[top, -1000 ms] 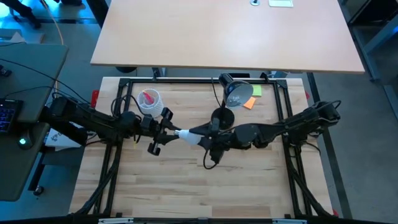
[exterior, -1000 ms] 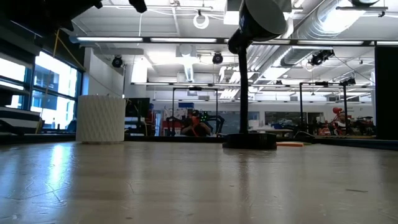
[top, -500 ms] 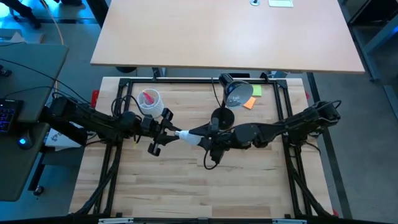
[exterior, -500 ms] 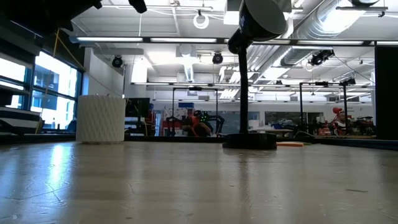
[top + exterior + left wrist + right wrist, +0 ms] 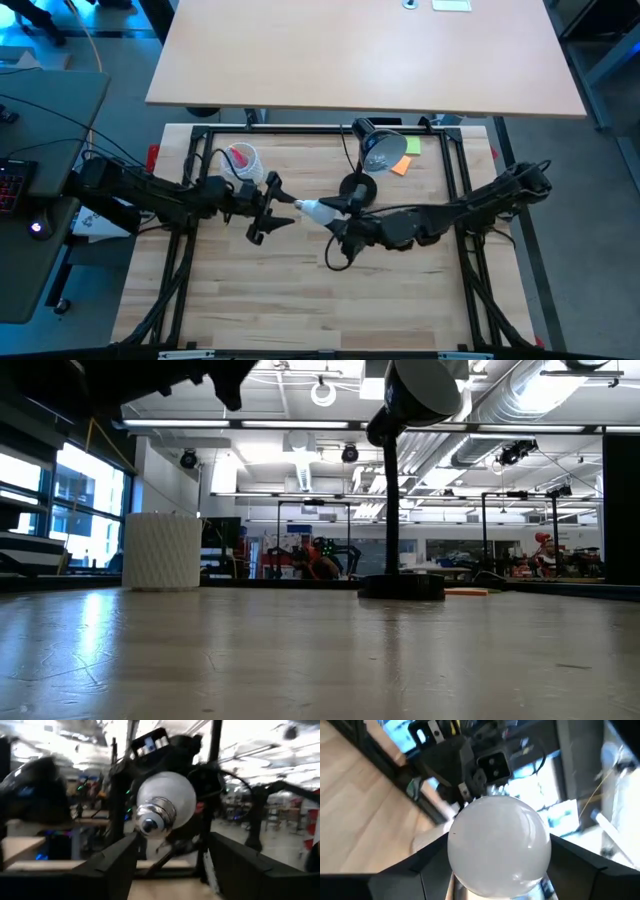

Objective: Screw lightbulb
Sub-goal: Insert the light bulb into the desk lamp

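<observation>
- The lightbulb (image 5: pixel 318 210) is hanging in the air over the middle of the desk (image 5: pixel 300 300), lying roughly flat, long axis running left-right across the desk.
- The right claw (image 5: pixel 338 212) is pinching it by the round glass end. In the right wrist view the frosted globe (image 5: pixel 499 845) is sitting snug between the two dark fingers (image 5: pixel 432 865), touching both.
- The silvery screw base is pointing away from the right claw, straight at the left claw (image 5: pixel 272 207). The left wrist view is looking right down the base (image 5: pixel 152 817).
- The left claw is standing spread, fingers (image 5: pixel 117 865) either side of the bulb's line and not touching it. The bulb is just beside it, a small gap between base and fingertips.
- So the right arm is the one carrying it, and it's also nearer the black desk lamp (image 5: pixel 372 150), which is standing at the back of the desk with the shade facing up.
- My guess: the bulb's axis needs swinging from flat to base-down before it can go into the lamp head. Base is facing the wrong way right now.
- The white cup (image 5: pixel 241 164) is sitting back-left, well clear.
</observation>
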